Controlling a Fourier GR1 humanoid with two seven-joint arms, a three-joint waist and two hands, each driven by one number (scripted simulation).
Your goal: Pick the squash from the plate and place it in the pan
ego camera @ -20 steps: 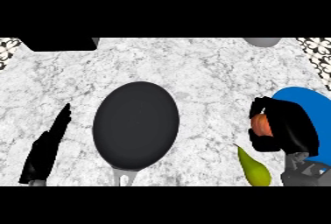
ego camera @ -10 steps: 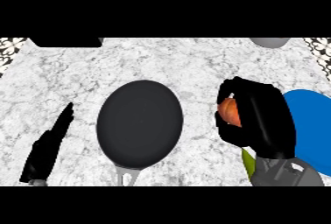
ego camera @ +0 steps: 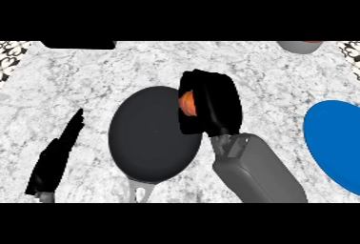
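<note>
Squash (ego camera: 187, 103) — an orange patch peeking out between black fingers — is being carried in the right hand (ego camera: 211, 107), which is curling round it and hiding most of it. Since a second ago the hand has been travelling left from over the blue plate (ego camera: 336, 143) across the marbled counter (ego camera: 267, 71), and it is now hovering at the right rim of the dark pan (ego camera: 147, 138). The plate is sitting well apart at the right edge, with nothing showing on it. That suggests the pick is done and the carry is nearly finished — only the release over the pan seems to be left. The left hand (ego camera: 55, 157) is resting open near the left edge, fingers pointing up.
</note>
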